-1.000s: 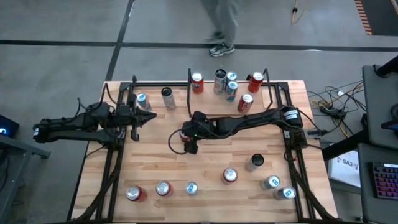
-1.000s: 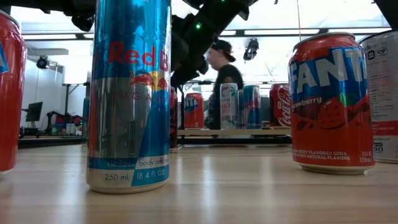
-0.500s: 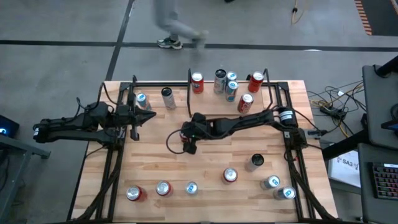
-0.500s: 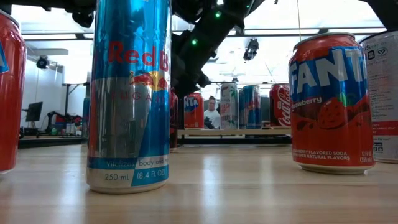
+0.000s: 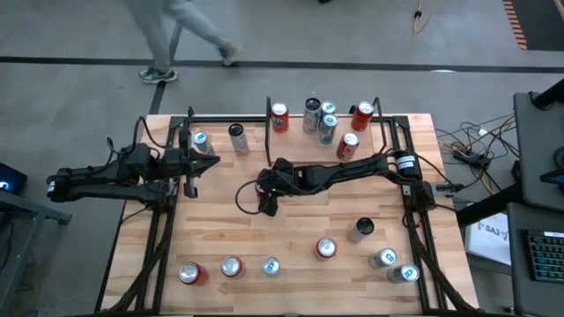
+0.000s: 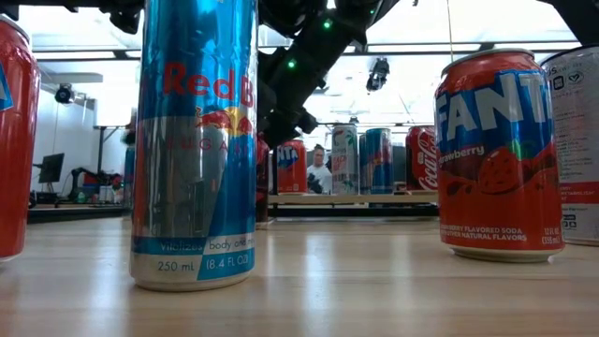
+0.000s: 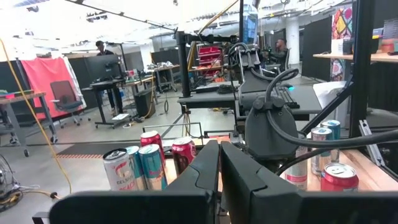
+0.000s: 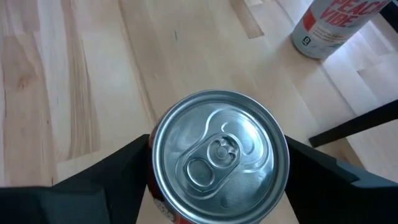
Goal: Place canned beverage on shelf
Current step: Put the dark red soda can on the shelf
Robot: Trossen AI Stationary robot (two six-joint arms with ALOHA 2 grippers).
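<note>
A red can with a silver top [image 8: 217,155] stands upright near the table's middle, between the fingers of my right gripper [image 5: 267,203]. That arm reaches in from the table's right. The shelf [image 5: 304,148], a small light-wood board with black side rails, lies at the table's far edge and carries several cans. My left gripper [image 5: 201,167] waits shut and empty at the table's left, also seen in its own wrist view [image 7: 219,171]. My right gripper has the red can between its two fingers [image 8: 112,177], one on each side of the can's wall [image 8: 163,209] just under the top rim. The fingers slant down from the table's right side. The can is upright; its own top hides the exact contact.
Several cans stand along the table's near edge, among them a tall blue one [image 6: 195,140] and a red Fanta [image 6: 496,154]. Two cans [image 5: 238,138] stand at the far left. A peach-labelled can [image 8: 329,25] is close to the held one. A person [image 5: 176,35] walks beyond the far edge.
My right gripper has sunk a little around the red can, which stays where it was. The person behind the table has walked toward the left.
</note>
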